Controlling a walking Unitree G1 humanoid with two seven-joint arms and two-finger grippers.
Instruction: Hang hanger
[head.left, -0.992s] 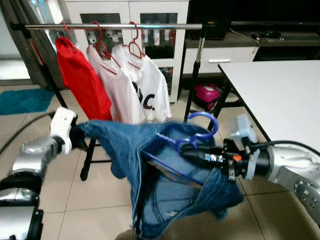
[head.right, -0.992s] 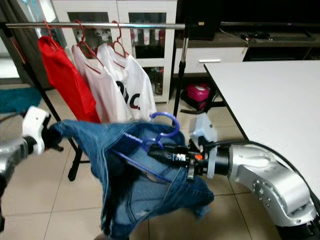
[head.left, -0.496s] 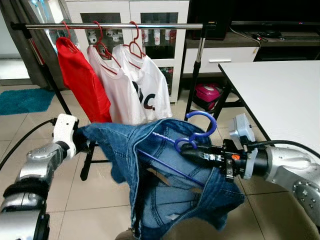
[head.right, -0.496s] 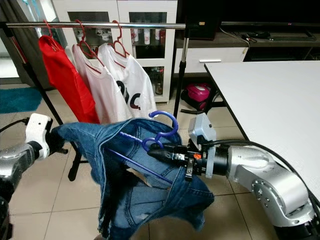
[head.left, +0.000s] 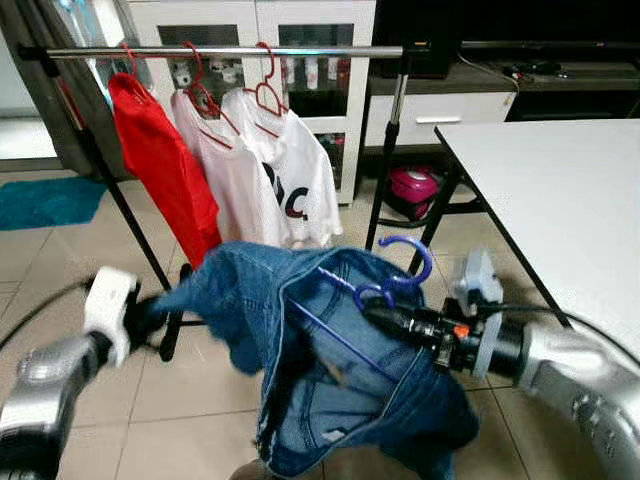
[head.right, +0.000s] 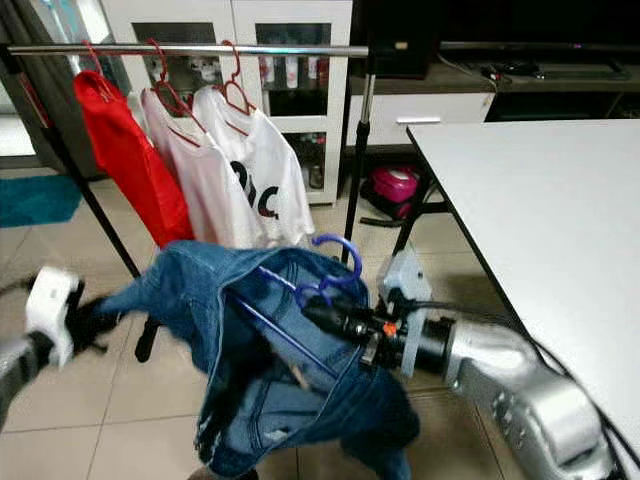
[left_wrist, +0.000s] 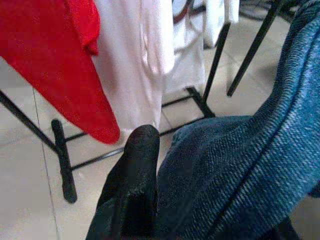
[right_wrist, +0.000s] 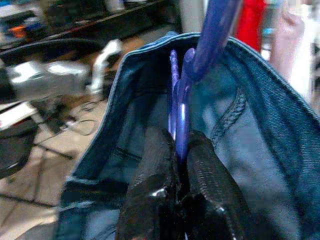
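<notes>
A pair of blue jeans hangs on a blue plastic hanger (head.left: 395, 280) in front of me, below the clothes rail (head.left: 230, 51). My right gripper (head.left: 385, 318) is shut on the hanger's neck, seen close up in the right wrist view, where its fingers (right_wrist: 200, 190) pinch the blue hanger (right_wrist: 181, 125). My left gripper (head.left: 150, 310) is shut on an edge of the jeans, holding it out to the left. The hook (head.right: 338, 245) points up, well below the rail.
The rail holds a red shirt (head.left: 160, 160) and two white shirts (head.left: 270, 170) on red hangers; its right half (head.left: 340, 50) is bare. A white table (head.left: 560, 190) stands at the right. A pink container (head.left: 412, 186) sits on the floor behind. White cabinets line the back wall.
Both arms and the jeans have dropped a little and shifted left in view; the picture is more blurred. Both grips are unchanged.
</notes>
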